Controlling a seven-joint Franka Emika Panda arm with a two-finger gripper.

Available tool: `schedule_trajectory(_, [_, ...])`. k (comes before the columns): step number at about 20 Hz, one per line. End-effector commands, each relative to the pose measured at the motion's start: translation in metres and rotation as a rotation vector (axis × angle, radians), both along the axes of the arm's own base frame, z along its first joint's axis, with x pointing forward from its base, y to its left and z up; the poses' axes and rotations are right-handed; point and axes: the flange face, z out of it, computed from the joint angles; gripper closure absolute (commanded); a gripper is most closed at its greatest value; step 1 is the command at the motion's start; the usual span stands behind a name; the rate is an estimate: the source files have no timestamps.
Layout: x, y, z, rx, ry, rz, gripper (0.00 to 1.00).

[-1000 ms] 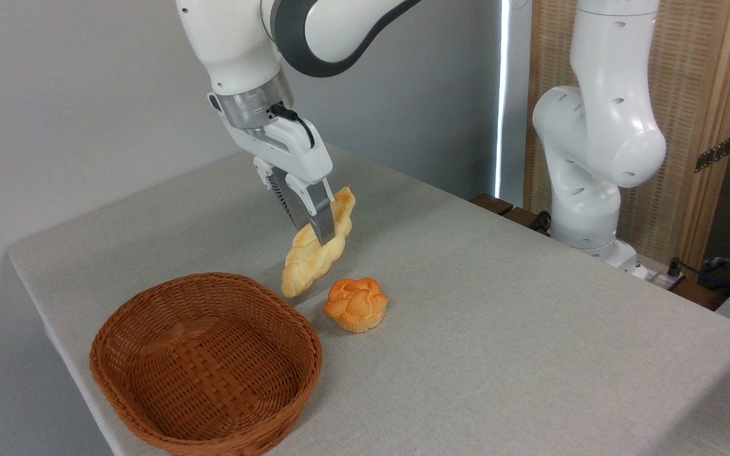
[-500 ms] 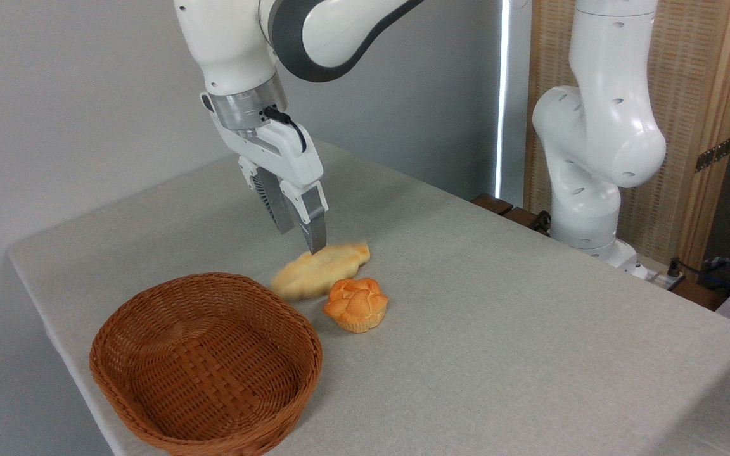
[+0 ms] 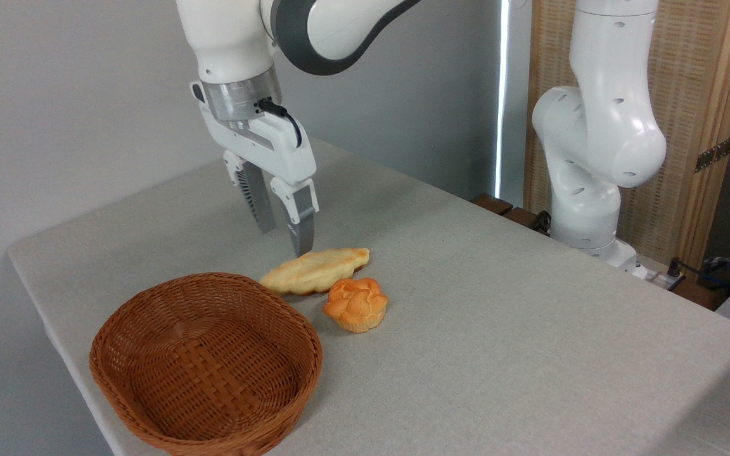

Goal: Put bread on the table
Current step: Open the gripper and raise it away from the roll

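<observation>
The bread [image 3: 315, 271] lies flat on the table [image 3: 530, 316], btw the basket [image 3: 206, 364] & the small orange bun [image 3: 356, 304], maybe touching the bun. The gripper [image 3: 284, 242] hangs just above the bread's left part w/ jaws spread apart, holding nothing.

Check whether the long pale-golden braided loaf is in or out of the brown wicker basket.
Out. The long pale-golden braided loaf lies flat on the grey table, beside the brown wicker basket, which is empty.
</observation>
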Motion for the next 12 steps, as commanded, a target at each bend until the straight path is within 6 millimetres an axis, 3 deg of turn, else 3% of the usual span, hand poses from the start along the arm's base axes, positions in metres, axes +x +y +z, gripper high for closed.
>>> schedule_trajectory(1, [0.019,0.041,0.017,-0.019,-0.1,0.049,0.0])
schedule_trajectory(7, [0.034,0.095,0.021,-0.003,-0.143,0.071,0.0])
schedule_trajectory(12, [0.034,0.097,0.022,-0.002,-0.144,0.071,0.0])
